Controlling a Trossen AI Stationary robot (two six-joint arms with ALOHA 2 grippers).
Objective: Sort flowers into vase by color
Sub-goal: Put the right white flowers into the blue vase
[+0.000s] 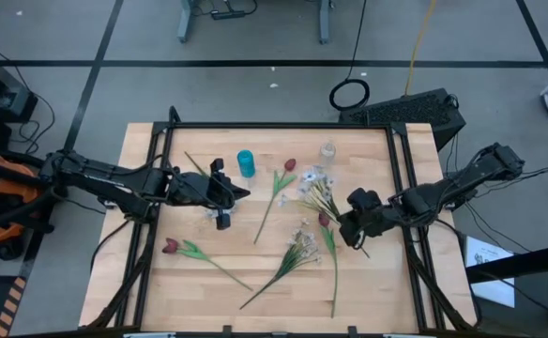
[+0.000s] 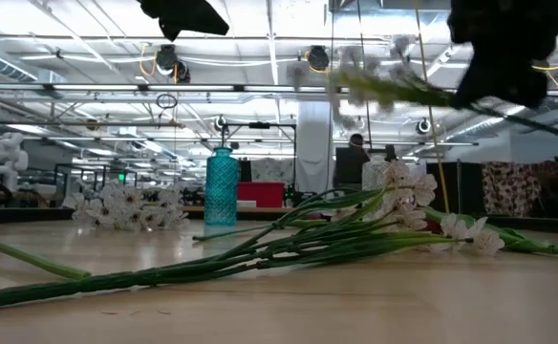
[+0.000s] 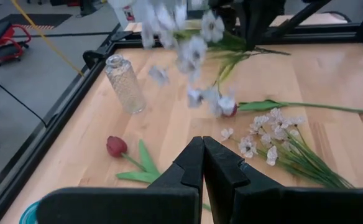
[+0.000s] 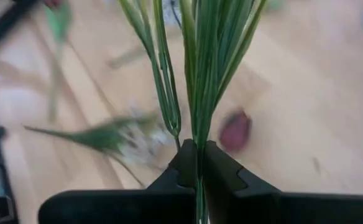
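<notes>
My right gripper (image 1: 352, 223) is shut on a spray of white blossoms (image 1: 316, 185), which shows in the air in the low view (image 2: 379, 86). A second white spray (image 1: 300, 246) lies flat on the table. A third (image 1: 208, 208) lies partly hidden under my left gripper (image 1: 225, 194), which is shut and hovers over the table's left half. Three red tulips lie on the wood: one (image 1: 290, 164) near the vases, one (image 1: 324, 219) beside my right gripper, one (image 1: 171, 246) near the left edge. A teal vase (image 1: 246, 162) and a clear glass vase (image 1: 327, 150) stand upright at the far side. My right gripper pinches the white spray's bundle of green stems (image 4: 199, 134) between its two fingers, with the stems running out past the fingertips (image 4: 215, 163). The spray is lifted clear of the table, and its blossoms (image 3: 191, 46) point toward the table's left and far side.
Black rails (image 1: 154, 160) frame the table on all sides. Free wood lies along the near left corner and on the right, near the right arm. In the low view, a person is in the room beyond the table.
</notes>
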